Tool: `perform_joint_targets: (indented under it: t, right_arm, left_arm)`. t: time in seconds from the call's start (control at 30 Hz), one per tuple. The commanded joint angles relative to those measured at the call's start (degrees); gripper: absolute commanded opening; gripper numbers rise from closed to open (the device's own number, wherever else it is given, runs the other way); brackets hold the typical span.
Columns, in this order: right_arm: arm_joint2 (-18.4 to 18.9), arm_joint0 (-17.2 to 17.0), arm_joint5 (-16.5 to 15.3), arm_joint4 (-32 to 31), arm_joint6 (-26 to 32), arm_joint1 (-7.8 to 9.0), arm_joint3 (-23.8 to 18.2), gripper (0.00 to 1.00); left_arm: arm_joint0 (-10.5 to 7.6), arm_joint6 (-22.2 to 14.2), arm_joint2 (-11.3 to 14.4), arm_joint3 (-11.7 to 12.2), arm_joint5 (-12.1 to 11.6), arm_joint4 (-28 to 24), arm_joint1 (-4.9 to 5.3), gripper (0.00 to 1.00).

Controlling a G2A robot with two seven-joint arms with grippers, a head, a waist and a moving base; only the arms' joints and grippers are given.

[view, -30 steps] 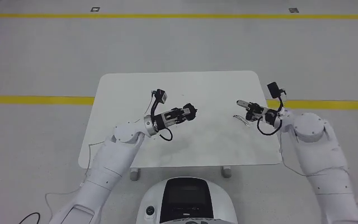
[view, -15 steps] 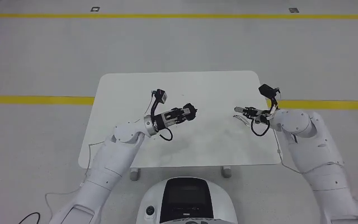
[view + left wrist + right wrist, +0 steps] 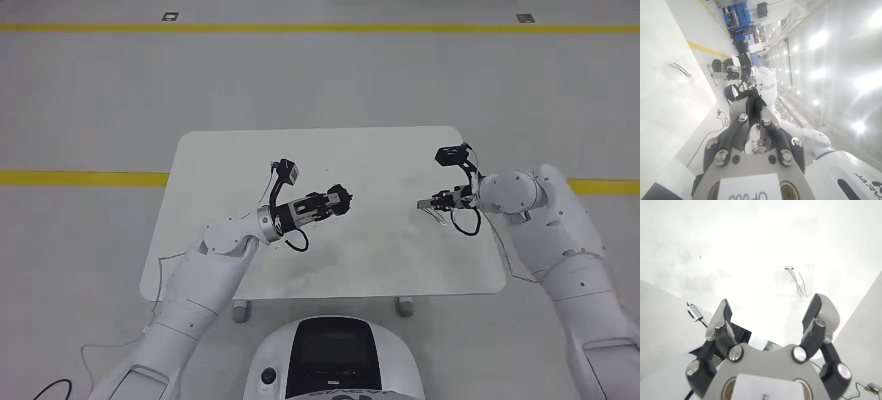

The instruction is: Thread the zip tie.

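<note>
Right wrist view: the right gripper (image 3: 770, 298), jaws spread wide, hangs over the table (image 3: 734, 237) with three thin black zip ties (image 3: 795, 280) lying flat just ahead, tails toward its jaws, far nearer it than the left gripper (image 3: 753, 100), closed, with a bunched black thing at its fingertips.

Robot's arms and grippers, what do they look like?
The left arm and right arm wear smooth white rounded shells, with black cables looping at the wrists. The left gripper and right gripper have grey bases, black linkages with silver pins, and grey jaws with ribbed black pads.
</note>
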Motion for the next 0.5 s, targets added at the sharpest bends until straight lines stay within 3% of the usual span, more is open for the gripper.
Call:
perform_joint_targets:
  t: [0.0,0.2,0.27,0.33,0.47]
  right_arm:
    - [0.1,-0.1,0.1,0.0,-0.1,0.01,-0.3,1.0]
    - [0.0,-0.3,-0.1,0.0,-0.4,0.0,-0.4,1.0]
    - [-0.6,-1.0,-2.7,-1.5,-2.4,0.08,0.6,1.0]
    - [-1.6,-0.5,-3.4,-3.2,-3.3,-0.05,1.7,1.0]
    - [-4.0,1.8,-6.5,-3.4,-4.3,-0.66,6.1,1.0]
  left_arm:
    - [0.0,0.0,0.0,0.0,0.0,0.0,0.0,0.0]
    - [0.0,0.0,0.0,0.0,0.0,0.0,0.0,0.0]
    - [0.0,0.0,0.0,0.0,0.0,0.0,0.0,0.0]
    - [0.0,0.0,0.0,0.0,0.0,0.0,0.0,0.0]
    - [0.0,0.0,0.0,0.0,0.0,0.0,0.0,0.0]
